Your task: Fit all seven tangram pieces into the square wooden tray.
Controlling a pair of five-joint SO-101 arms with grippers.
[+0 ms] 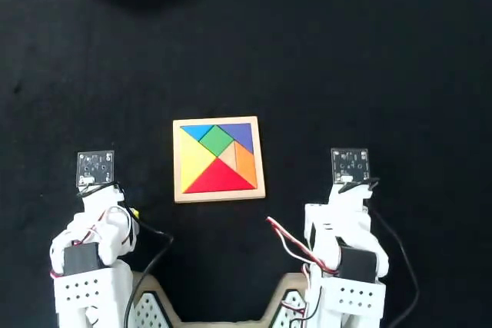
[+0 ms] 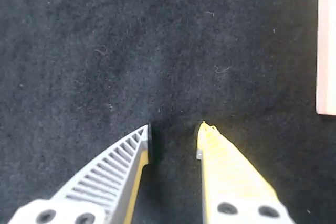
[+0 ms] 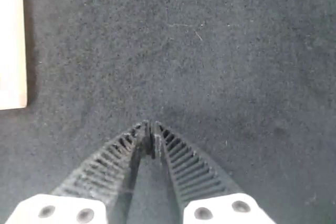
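Observation:
The square wooden tray (image 1: 219, 196) lies in the middle of the black table. Inside it lie the coloured tangram pieces: a red triangle (image 1: 221, 179), a yellow triangle (image 1: 191, 162), a green square (image 1: 217, 140), blue pieces along the far edge and an orange piece (image 1: 244, 160). Both arms sit folded back at the near edge, one on each side of the tray. My left gripper (image 2: 173, 129) hangs over bare cloth, open with nothing between its fingers; the tray's edge (image 2: 326, 45) shows beside it. My right gripper (image 3: 149, 128) is shut on nothing, with the tray's edge (image 3: 11, 40) off to the side.
Black cloth covers the whole table (image 1: 369, 67). Cables (image 1: 154, 255) trail from the arm bases near the front edge. A person's clothing shows beyond the far edge.

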